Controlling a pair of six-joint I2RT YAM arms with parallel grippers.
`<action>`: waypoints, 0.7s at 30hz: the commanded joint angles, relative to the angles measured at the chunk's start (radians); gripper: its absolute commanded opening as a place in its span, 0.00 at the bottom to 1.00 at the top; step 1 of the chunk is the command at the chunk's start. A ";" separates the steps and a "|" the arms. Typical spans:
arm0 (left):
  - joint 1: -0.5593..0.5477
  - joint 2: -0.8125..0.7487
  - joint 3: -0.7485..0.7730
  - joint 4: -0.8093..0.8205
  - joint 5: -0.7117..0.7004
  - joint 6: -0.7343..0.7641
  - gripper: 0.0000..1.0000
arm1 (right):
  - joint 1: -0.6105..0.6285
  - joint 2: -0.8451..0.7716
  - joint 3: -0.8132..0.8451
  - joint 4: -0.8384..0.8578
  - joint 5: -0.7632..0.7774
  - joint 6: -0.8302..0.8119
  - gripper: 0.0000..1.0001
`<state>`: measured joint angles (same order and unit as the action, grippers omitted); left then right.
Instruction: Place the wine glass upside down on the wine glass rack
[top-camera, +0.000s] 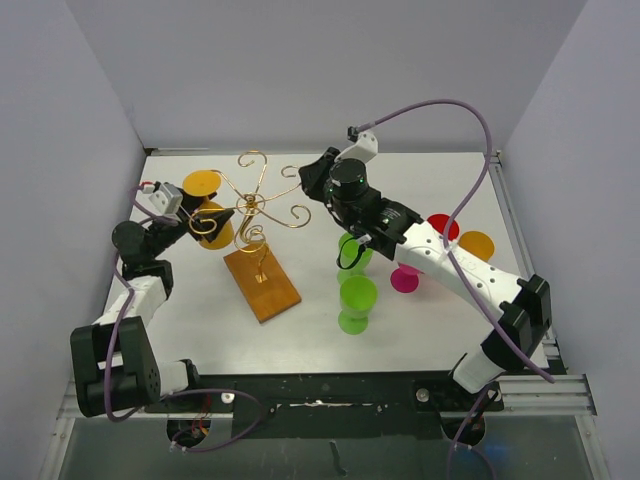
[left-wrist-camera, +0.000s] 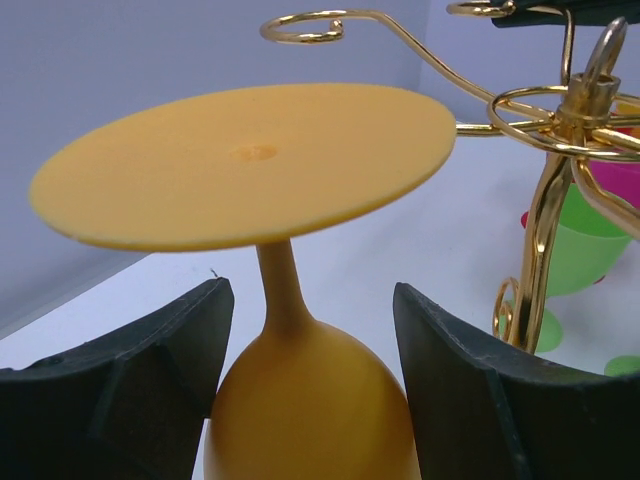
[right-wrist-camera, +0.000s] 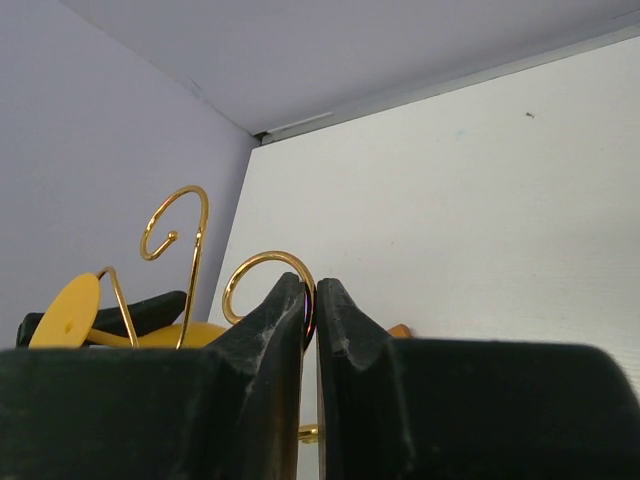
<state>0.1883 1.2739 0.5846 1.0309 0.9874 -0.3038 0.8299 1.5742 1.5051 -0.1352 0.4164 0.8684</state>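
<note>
The orange wine glass (top-camera: 213, 228) hangs upside down, foot up, in my left gripper (top-camera: 205, 222), which is shut on its bowl beside the left spiral arms of the gold wire wine glass rack (top-camera: 262, 283). In the left wrist view the glass's flat foot (left-wrist-camera: 250, 160) fills the top, the bowl sits between my left gripper's (left-wrist-camera: 310, 340) jaws, and the rack's post (left-wrist-camera: 560, 110) stands to the right. My right gripper (top-camera: 308, 177) is shut on a curled rack arm (right-wrist-camera: 265, 255) at the rack's far right; the jaws pinch the wire in the right wrist view (right-wrist-camera: 310, 300).
Two green glasses (top-camera: 358, 300) (top-camera: 352, 250) stand right of the rack under my right arm. A magenta glass (top-camera: 405, 278), a red one (top-camera: 442, 228) and another orange one (top-camera: 476, 245) stand further right. Grey walls enclose the table on three sides.
</note>
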 joint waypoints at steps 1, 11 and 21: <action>-0.003 0.026 0.048 0.141 0.091 -0.065 0.62 | -0.025 -0.098 0.075 0.127 0.135 -0.059 0.00; 0.007 0.121 0.055 0.384 0.188 -0.265 0.62 | -0.028 -0.118 0.021 0.193 0.156 -0.083 0.00; 0.029 0.172 0.010 0.495 0.062 -0.274 0.62 | -0.062 -0.099 0.017 0.158 0.084 -0.018 0.00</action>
<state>0.2111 1.4364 0.5968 1.4292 1.1130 -0.5735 0.8051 1.5295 1.5013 -0.1253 0.4820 0.8043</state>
